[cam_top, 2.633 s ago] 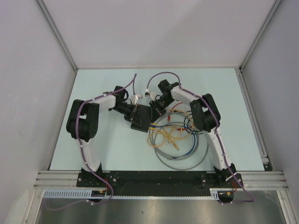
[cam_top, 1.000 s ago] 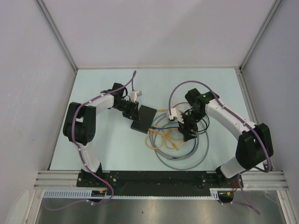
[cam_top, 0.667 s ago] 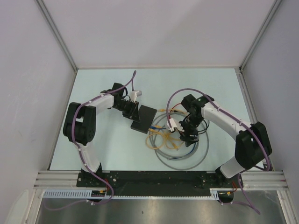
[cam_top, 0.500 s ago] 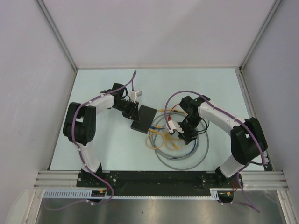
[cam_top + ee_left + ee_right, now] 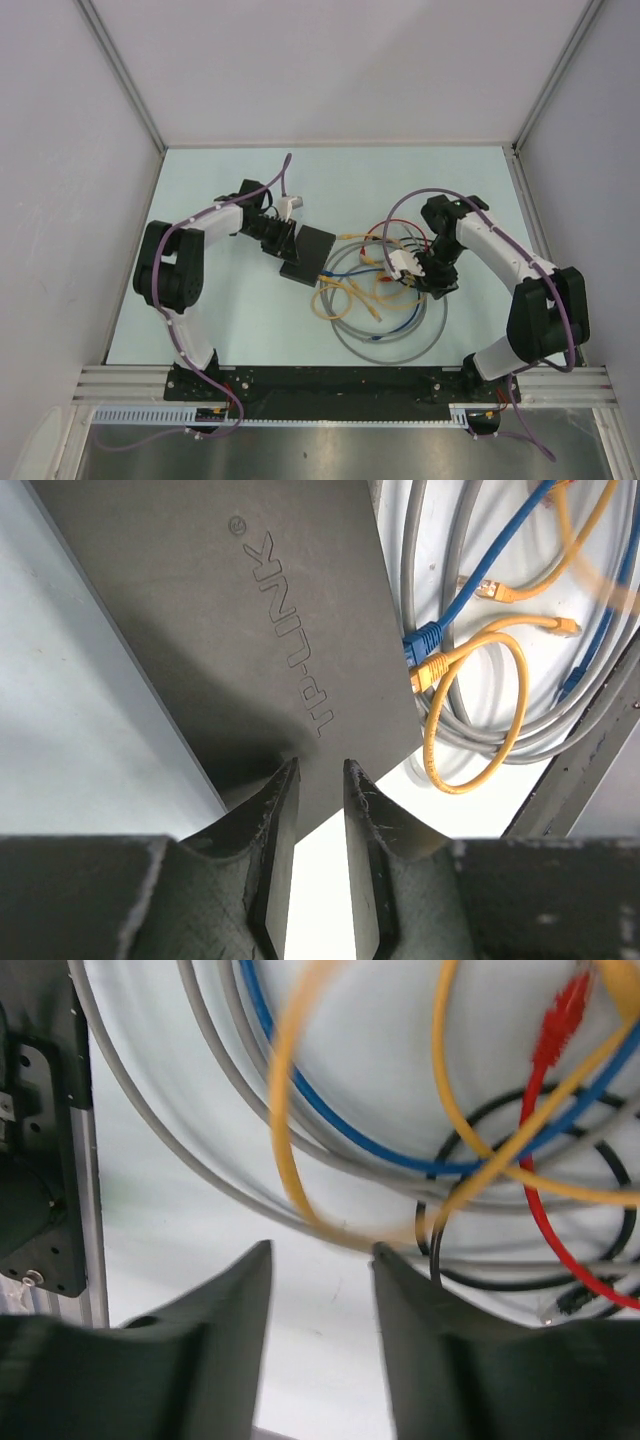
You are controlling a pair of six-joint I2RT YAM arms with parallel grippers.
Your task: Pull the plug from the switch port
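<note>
The switch [image 5: 310,252] is a flat black box left of centre; the left wrist view shows its printed top [image 5: 250,630]. My left gripper [image 5: 281,240] sits over its left side, toward the near-left corner, and the tips of the nearly closed fingers [image 5: 320,770] are on or just over its top. A blue plug [image 5: 424,640] and a yellow plug [image 5: 433,668] sit side by side against the switch's port edge. My right gripper [image 5: 436,284] hovers over the cable heap to the right, well away from the switch. It is open [image 5: 320,1250] and holds nothing; a blurred yellow cable [image 5: 300,1160] crosses just past its tips.
A grey cable coil [image 5: 390,345] rings loose yellow, blue, red and black patch cables [image 5: 375,295] right of the switch. A red cable [image 5: 545,1160] and a black one [image 5: 600,1280] lie under the right gripper. The base rail [image 5: 45,1160] is close by. Walls [image 5: 130,100] enclose the table.
My right arm left the switch, swung right over the cable heap and shifted some cables; its jaws narrowed, then widened again. The left arm and the switch stayed put over the last second.
</note>
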